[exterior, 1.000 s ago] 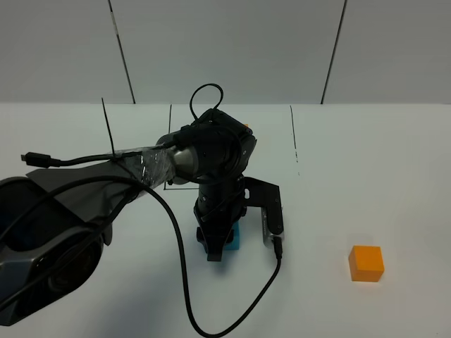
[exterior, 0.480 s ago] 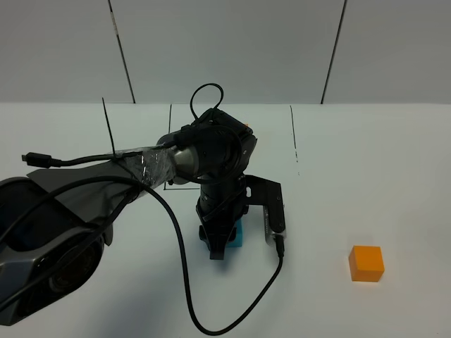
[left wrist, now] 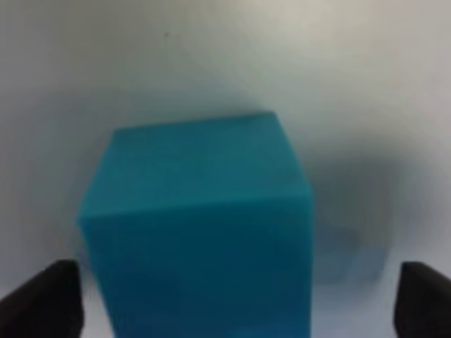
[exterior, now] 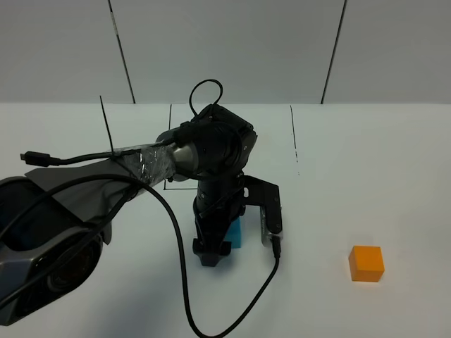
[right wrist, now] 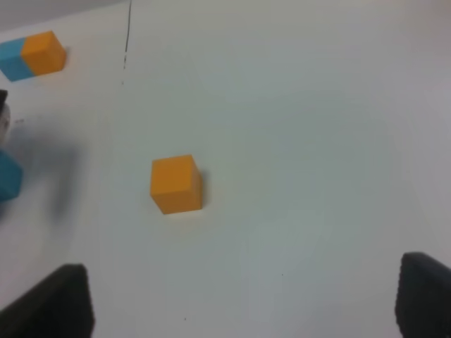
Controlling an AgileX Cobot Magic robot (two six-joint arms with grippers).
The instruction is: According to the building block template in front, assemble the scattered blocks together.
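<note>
Pincer (exterior: 213, 255) seemingly higher, astride blue cube (exterior: 237, 232).

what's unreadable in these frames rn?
1. The blue cube: in exterior high, mostly covered by the left gripper; in left wrist, blurred, with its lower part cut by the frame edge.
2. The template: hidden behind the left arm in exterior high; clipped by the frame edge in right wrist.
3. The right gripper: only fingertips show, right wrist view.
</note>
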